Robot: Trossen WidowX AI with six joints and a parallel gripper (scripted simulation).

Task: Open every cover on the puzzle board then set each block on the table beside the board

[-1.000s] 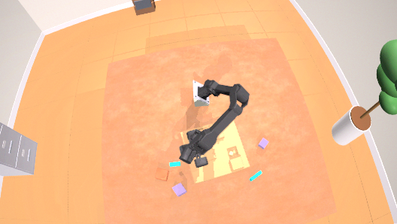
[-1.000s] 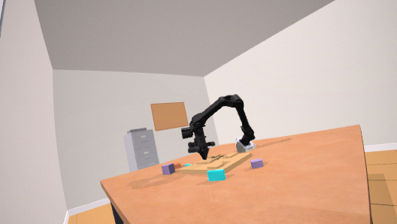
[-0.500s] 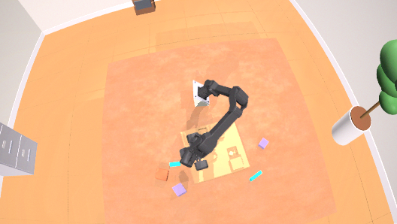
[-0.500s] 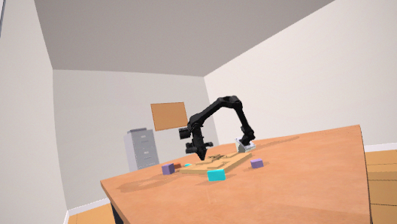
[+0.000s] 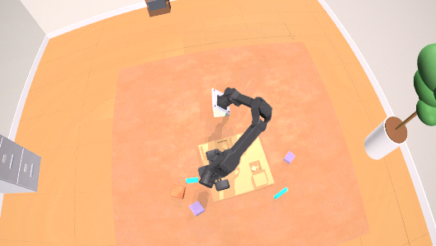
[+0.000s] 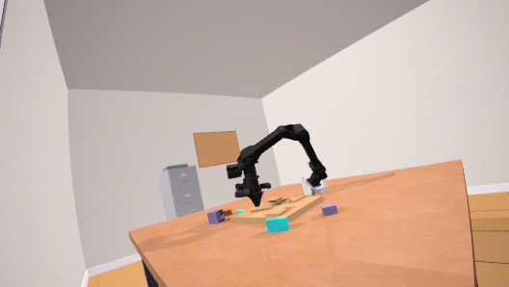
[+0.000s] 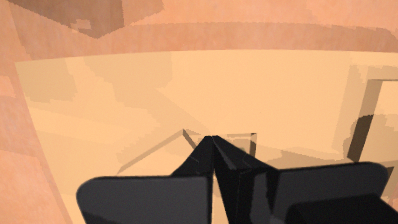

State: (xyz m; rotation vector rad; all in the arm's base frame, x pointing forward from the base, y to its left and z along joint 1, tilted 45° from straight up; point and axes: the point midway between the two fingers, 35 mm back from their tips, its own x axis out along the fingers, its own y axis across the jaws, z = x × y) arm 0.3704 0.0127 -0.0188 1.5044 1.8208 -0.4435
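Observation:
The tan puzzle board (image 5: 256,150) (image 6: 241,220) (image 7: 225,80) lies on the table. My gripper (image 6: 256,206) (image 7: 211,142) is shut and empty, its tips low over the board; the arm hides them in the top view. A tan cover (image 7: 155,162) lies angled just left of the tips, and part of a well edge shows right of them. Another cover (image 5: 260,178) (image 6: 279,211) lies beside a recess. Off the board lie a purple block (image 5: 196,208) (image 6: 215,217), a second purple block (image 5: 289,157) (image 6: 330,209), a cyan block (image 5: 191,180) (image 6: 241,211), another cyan block (image 5: 281,193) (image 6: 278,224) and an orange block (image 5: 177,191).
The arm's white base (image 5: 217,111) (image 6: 308,187) stands behind the board. The forearm crosses over the board and hides part of it. A raised tan piece (image 7: 387,105) with a dark side edge stands at the right in the wrist view.

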